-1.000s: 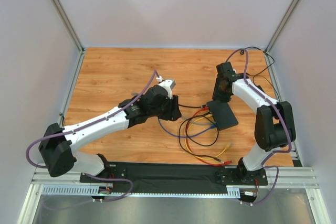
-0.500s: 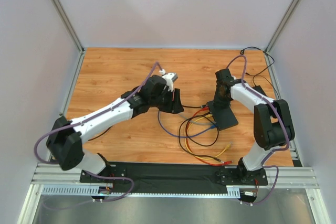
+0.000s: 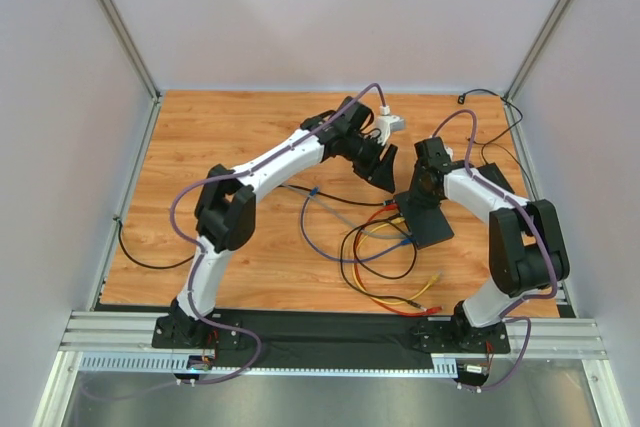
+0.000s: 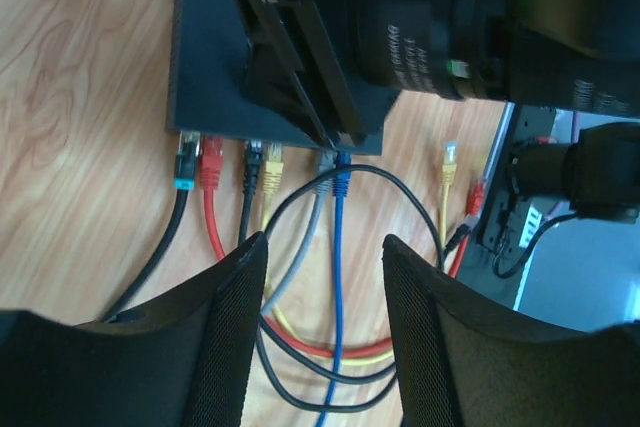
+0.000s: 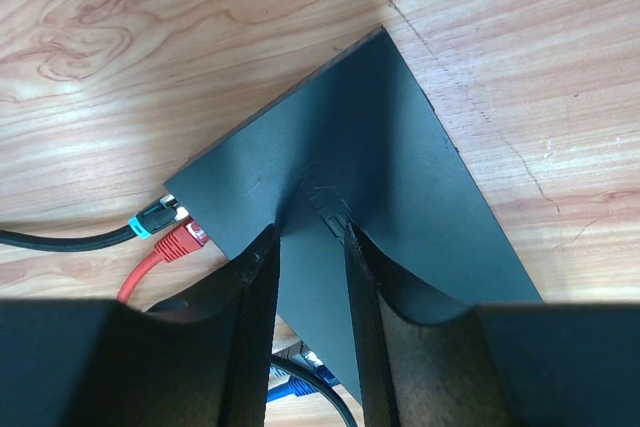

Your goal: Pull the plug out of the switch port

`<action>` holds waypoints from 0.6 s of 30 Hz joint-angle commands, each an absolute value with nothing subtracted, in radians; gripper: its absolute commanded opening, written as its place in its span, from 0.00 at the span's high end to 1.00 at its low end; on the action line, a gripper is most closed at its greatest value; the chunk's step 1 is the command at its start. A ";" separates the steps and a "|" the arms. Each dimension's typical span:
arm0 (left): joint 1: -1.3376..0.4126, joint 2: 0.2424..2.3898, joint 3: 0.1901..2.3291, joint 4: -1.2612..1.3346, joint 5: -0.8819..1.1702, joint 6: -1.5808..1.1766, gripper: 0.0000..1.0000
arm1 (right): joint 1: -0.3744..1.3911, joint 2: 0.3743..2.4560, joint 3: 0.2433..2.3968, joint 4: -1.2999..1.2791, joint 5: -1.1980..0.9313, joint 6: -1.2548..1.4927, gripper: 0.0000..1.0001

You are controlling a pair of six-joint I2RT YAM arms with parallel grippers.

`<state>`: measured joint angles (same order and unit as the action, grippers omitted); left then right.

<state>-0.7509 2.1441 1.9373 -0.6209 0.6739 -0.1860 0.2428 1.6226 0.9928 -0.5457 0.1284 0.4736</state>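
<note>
The flat black switch box [image 3: 428, 219] lies right of centre, with its switch port row on the edge facing left. Black-cyan [image 4: 183, 163], red [image 4: 210, 159], yellow [image 4: 273, 158], grey [image 4: 322, 163] and blue [image 4: 342, 164] plugs sit in that edge. My right gripper [image 5: 307, 243] stands tip-down on the box's top [image 5: 400, 167], its jaws a narrow gap apart with nothing between them. My left gripper [image 4: 325, 247] hangs open above the cables just in front of the plugs, touching none. In the top view the left gripper [image 3: 386, 173] is close beside the right gripper [image 3: 424, 193].
Loops of red, yellow, black and blue cable [image 3: 375, 257] spread in front of the box. Loose yellow [image 3: 435, 279] and red [image 3: 434, 309] plugs lie toward the near edge. A loose blue plug [image 3: 312, 190] lies mid-table. A thin black cord [image 3: 490, 97] runs at the back right.
My left arm has swung from the table's middle up and right to hover beside the box. The right gripper came down onto the box and its jaws narrowed slightly.
</note>
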 commanded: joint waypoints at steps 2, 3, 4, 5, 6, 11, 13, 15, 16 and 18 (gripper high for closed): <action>-0.724 2.296 2.149 -0.840 0.834 -0.038 0.42 | 0.227 1.651 0.919 -0.557 0.091 0.468 0.66; -0.718 2.315 2.166 -0.865 0.851 -0.031 0.40 | 0.226 1.648 0.916 -0.557 0.092 0.466 0.66; -0.709 2.336 2.172 -0.858 0.865 -0.032 0.39 | 0.224 1.647 0.914 -0.557 0.091 0.462 0.66; -0.692 2.345 2.166 -0.845 0.897 -0.037 0.37 | 0.224 1.644 0.911 -0.555 0.089 0.460 0.66; -0.683 2.364 2.164 -0.824 0.919 -0.052 0.36 | 0.221 1.643 0.907 -0.554 0.086 0.459 0.66; -0.663 2.445 2.224 -0.801 0.963 -0.067 0.36 | 0.221 1.649 0.905 -0.546 0.071 0.457 0.66; -0.663 2.470 2.226 -0.758 0.963 -0.081 0.36 | 0.221 1.654 0.907 -0.545 0.061 0.459 0.66; -0.661 2.479 2.218 -0.685 0.963 -0.120 0.37 | 0.221 1.652 0.905 -0.543 0.057 0.459 0.66; -0.661 2.482 2.191 -0.646 0.959 -0.141 0.38 | 0.221 1.651 0.905 -0.545 0.055 0.460 0.66; -0.661 2.487 2.177 -0.560 0.950 -0.196 0.41 | 0.221 1.649 0.904 -0.546 0.060 0.457 0.66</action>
<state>-0.6514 2.4878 2.1750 -0.7120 0.9157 -0.1280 0.2211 1.5997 0.9607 -0.5068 0.0845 0.4656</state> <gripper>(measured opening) 0.604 0.338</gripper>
